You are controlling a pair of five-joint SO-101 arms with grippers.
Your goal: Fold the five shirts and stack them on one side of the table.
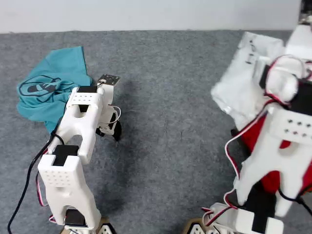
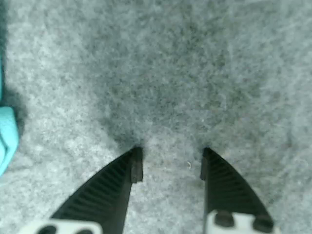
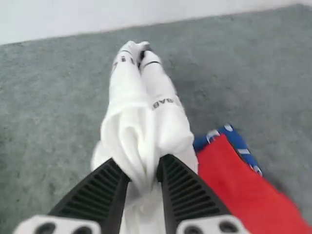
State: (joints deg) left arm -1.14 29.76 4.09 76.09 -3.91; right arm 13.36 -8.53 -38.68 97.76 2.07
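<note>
Right wrist view, nearest item: right gripper (image 3: 144, 187), jaws narrow, clamped on a bunched fold of the white shirt (image 3: 141, 122), lifted clear of the table. Just beside it: red shirt (image 3: 239, 190), folded, with a blue cloth edge (image 3: 229, 135) touching. Left gripper (image 2: 170, 168): jaws wide, empty, low over the bare grey mat (image 2: 195, 73). Farthest: teal shirt (image 1: 46, 90), crumpled on the left arm's side, not yet folded.

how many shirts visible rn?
3: teal shirt far left; white shirt far right, in the right gripper; red shirt beside it; blue edge may be a fourth. More may be hidden.
</note>
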